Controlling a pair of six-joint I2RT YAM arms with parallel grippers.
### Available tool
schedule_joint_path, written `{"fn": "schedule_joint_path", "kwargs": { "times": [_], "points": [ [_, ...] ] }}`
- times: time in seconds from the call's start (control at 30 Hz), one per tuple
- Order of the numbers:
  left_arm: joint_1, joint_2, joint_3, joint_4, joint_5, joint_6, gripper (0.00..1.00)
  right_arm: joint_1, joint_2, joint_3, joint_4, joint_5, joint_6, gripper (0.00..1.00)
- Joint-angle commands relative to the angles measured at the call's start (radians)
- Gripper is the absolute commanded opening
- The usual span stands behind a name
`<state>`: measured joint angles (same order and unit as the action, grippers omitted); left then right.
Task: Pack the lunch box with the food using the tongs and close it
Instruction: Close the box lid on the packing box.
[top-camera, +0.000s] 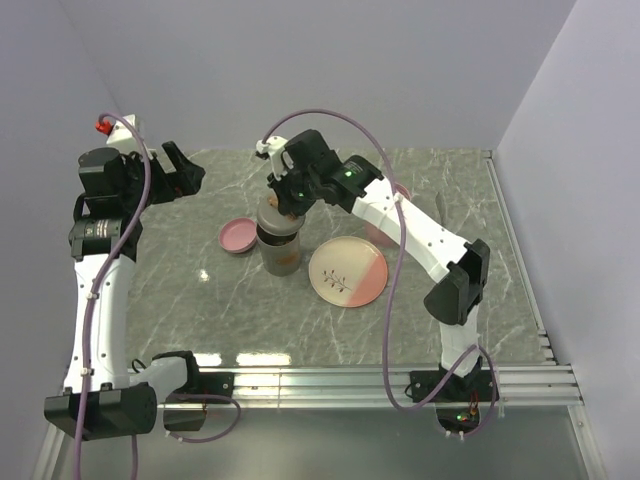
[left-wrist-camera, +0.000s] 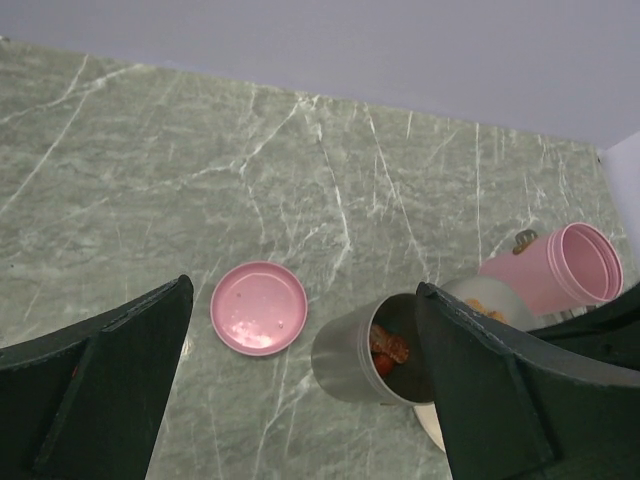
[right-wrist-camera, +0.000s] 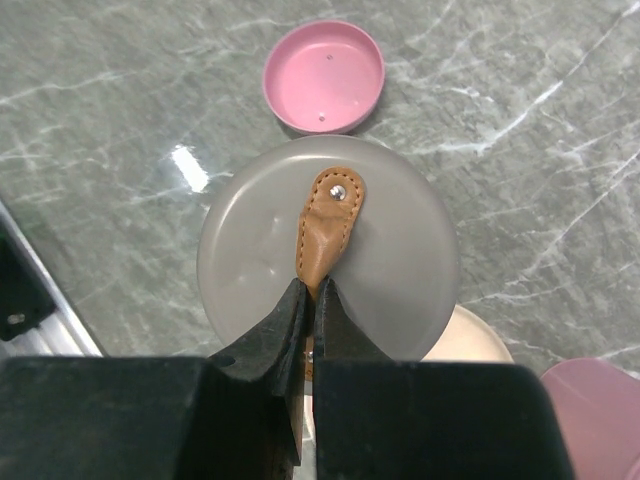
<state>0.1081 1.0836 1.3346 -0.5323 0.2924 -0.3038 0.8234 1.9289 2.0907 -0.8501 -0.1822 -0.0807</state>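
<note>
The lunch box is a grey cylinder (top-camera: 281, 248) standing mid-table. Its mouth shows in the left wrist view (left-wrist-camera: 372, 352), with brown and red food (left-wrist-camera: 388, 346) inside. My right gripper (right-wrist-camera: 313, 290) is shut on the brown leather strap (right-wrist-camera: 326, 225) of the grey lid (right-wrist-camera: 400, 250) and holds it right over the cylinder (top-camera: 272, 207). My left gripper (left-wrist-camera: 305, 290) hangs open and empty, raised at the far left (top-camera: 183, 166). A thin silver strip (top-camera: 441, 208) right of the right forearm may be the tongs.
A pink lid (top-camera: 238, 237) lies flat left of the cylinder. The cream-and-pink plate (top-camera: 348, 272) sits to its right, bare of food. A pink cup (left-wrist-camera: 565, 265) stands upright behind the right arm. A metal rail (top-camera: 400, 380) runs along the near edge.
</note>
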Motion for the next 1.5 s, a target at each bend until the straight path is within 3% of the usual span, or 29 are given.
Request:
{"fn": "schedule_joint_path", "kwargs": {
  "times": [0.0,0.5,1.47],
  "points": [
    [0.013,-0.008,0.001,-0.005,0.042,0.015,0.99,0.02,0.022,0.037,0.031,0.041,-0.022,0.0],
    [0.041,0.03,0.046,-0.003,0.145,-0.015,0.99,0.059,0.108,0.081,0.031,0.09,-0.021,0.0],
    [0.045,0.019,0.034,0.034,0.179,-0.041,0.99,0.063,0.128,0.023,0.042,0.081,-0.019,0.0]
  ]
}}
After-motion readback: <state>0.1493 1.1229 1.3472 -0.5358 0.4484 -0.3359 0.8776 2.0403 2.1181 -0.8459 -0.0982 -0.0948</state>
